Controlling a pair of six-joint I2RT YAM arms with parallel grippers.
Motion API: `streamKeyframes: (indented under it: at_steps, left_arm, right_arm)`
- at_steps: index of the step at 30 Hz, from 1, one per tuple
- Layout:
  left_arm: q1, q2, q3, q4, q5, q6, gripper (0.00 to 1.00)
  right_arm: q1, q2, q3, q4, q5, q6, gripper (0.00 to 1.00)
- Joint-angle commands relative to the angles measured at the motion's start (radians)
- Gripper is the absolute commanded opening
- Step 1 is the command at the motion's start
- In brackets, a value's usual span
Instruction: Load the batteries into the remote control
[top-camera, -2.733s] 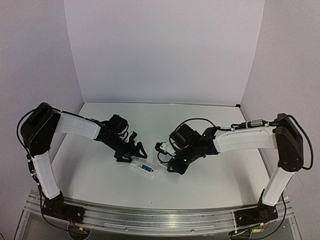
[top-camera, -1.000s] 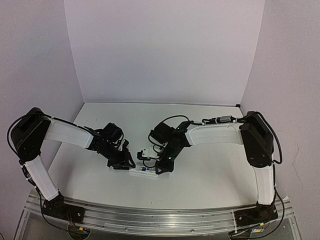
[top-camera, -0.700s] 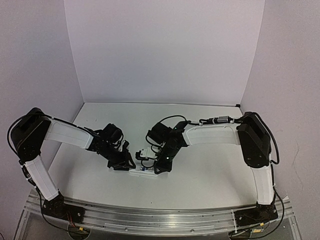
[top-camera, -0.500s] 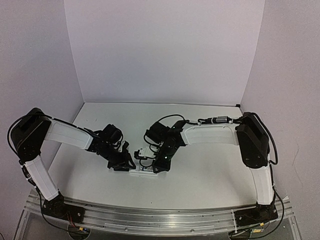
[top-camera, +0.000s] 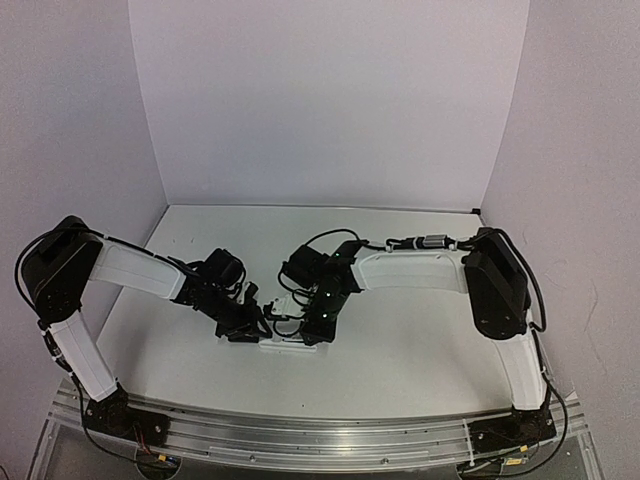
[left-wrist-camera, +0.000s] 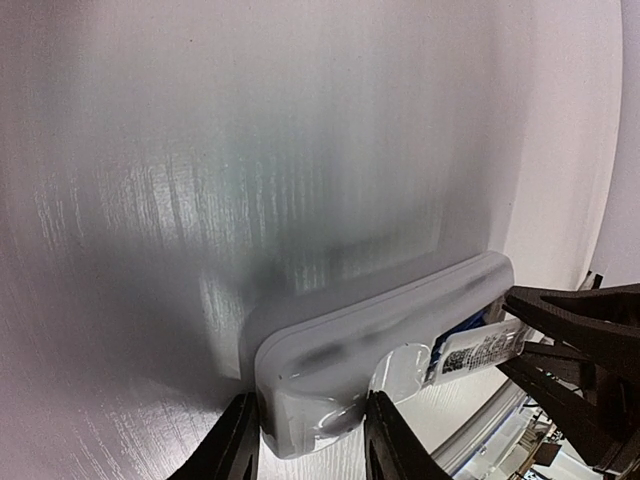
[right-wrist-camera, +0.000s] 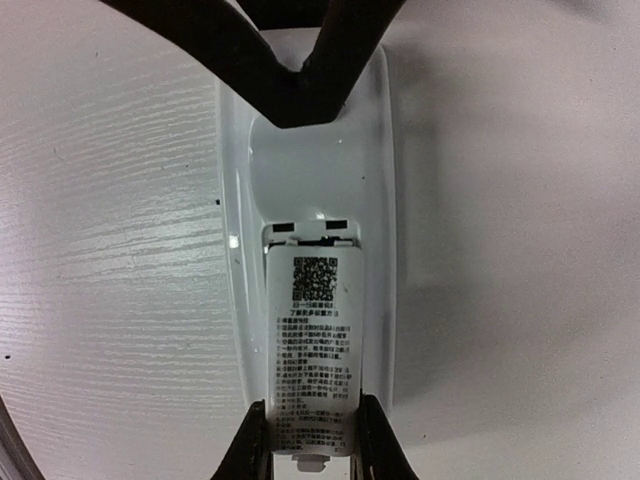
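The white remote control lies back side up on the table, seen small in the top view as the remote control. My left gripper is shut on its rounded end, one finger on each side. My right gripper is shut on the small cover piece, which bears a printed label with a square code. The cover lies lengthwise over the remote's battery bay, its far edge near two small slots. A sliver of blue battery shows under the cover. Both grippers meet over the remote.
The white table sits inside pale walls. A metal rail runs along the near edge under the arm bases. My left gripper's dark fingers fill the top of the right wrist view.
My right arm has crept left and brought the cover piece over the remote's open back. The left gripper has closed on the remote's end.
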Motion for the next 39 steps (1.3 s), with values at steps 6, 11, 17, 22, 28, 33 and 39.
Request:
streamKeyframes:
  at_steps: [6, 11, 17, 22, 28, 33, 39]
  left_arm:
    - [-0.006, -0.042, -0.019, 0.073, 0.038, -0.007, 0.35]
    - [-0.006, -0.048, -0.026, 0.088, 0.049, -0.011, 0.35]
    - [-0.006, -0.050, -0.031, 0.102, 0.054, -0.013, 0.35]
    - [-0.006, -0.049, -0.029, 0.115, 0.058, -0.015, 0.35]
    - [-0.005, -0.048, -0.028, 0.133, 0.068, -0.018, 0.35]
    - [-0.008, -0.050, -0.032, 0.146, 0.076, -0.023, 0.34]
    - [-0.014, -0.051, -0.032, 0.157, 0.079, -0.029, 0.34]
  right_arm:
    - [0.021, 0.056, 0.067, -0.056, 0.040, -0.013, 0.00]
    - [0.028, 0.074, 0.089, -0.066, 0.080, -0.010, 0.00]
    - [0.039, 0.083, 0.097, -0.071, 0.083, -0.028, 0.00]
    - [0.049, 0.093, 0.103, -0.077, 0.089, -0.055, 0.00]
    - [0.059, 0.100, 0.124, -0.083, 0.086, -0.069, 0.00]
    - [0.063, 0.115, 0.150, -0.087, 0.090, -0.057, 0.00]
    - [0.064, 0.140, 0.188, -0.105, 0.096, -0.026, 0.00]
